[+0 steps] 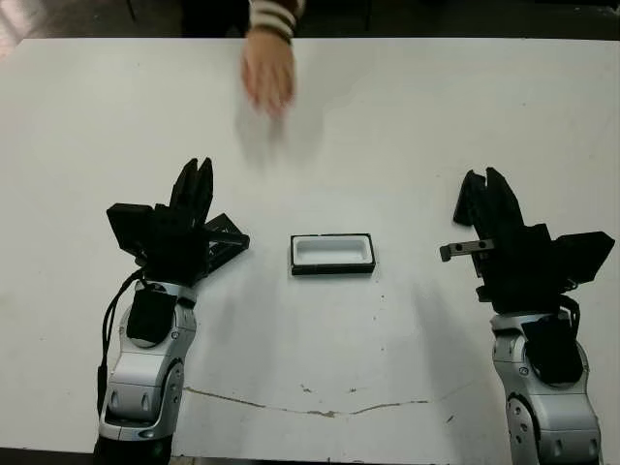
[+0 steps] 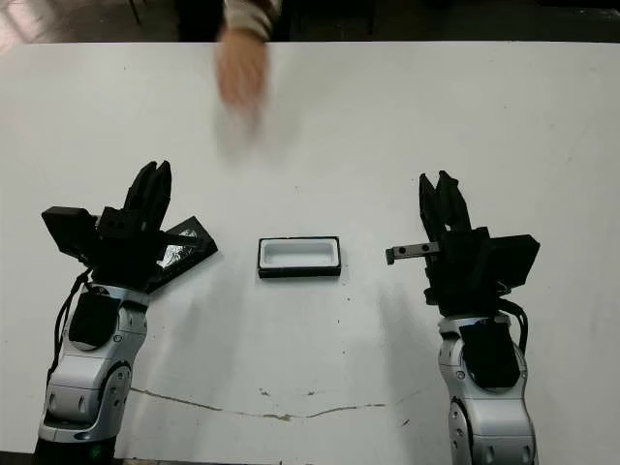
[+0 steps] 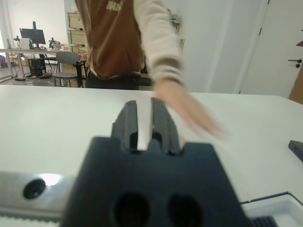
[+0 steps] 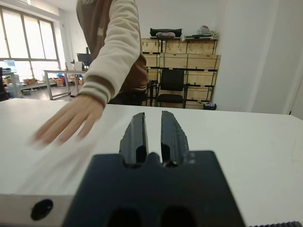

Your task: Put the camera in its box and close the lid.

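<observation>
1. No brand or label can be read on the box, the lid or the grippers. The person's brown top carries pale letters in the left wrist view, but they are cut off and too blurred to read.
2. The box (image 1: 332, 254) lies open in the middle of the white table (image 1: 407, 136), its white lining up, between the two arms and touching neither.
3. The lid (image 2: 182, 250) lies tilted on the table at the left gripper (image 1: 197, 184), partly hidden under the gripper's body — its shiny strip shows best in the right eye view.
4. The left gripper's fingers stand close together with only a thin slit between them, and they hold nothing.
5. The right gripper (image 1: 491, 190) is well apart from the box; its fingers are also nearly together, a narrow gap, nothing in it.
6. The camera cannot be made out with certainty. A small dark object (image 3: 296, 149) lies at the edge of the left wrist view, too cut off to name.
7. A person's hand (image 1: 266, 73), blurred, hovers over the far part of the table, with a striped cuff (image 1: 274, 16).
8. Only the wrist views show the room: the person's cream sleeve (image 4: 116, 45), wooden crates (image 4: 189, 61) and a black chair (image 4: 171, 85) in the right one — a desk with a monitor (image 3: 32, 35) in the left one.
9. Only the head views show a thin dark crack line (image 1: 310, 407) on the near part of the table.
</observation>
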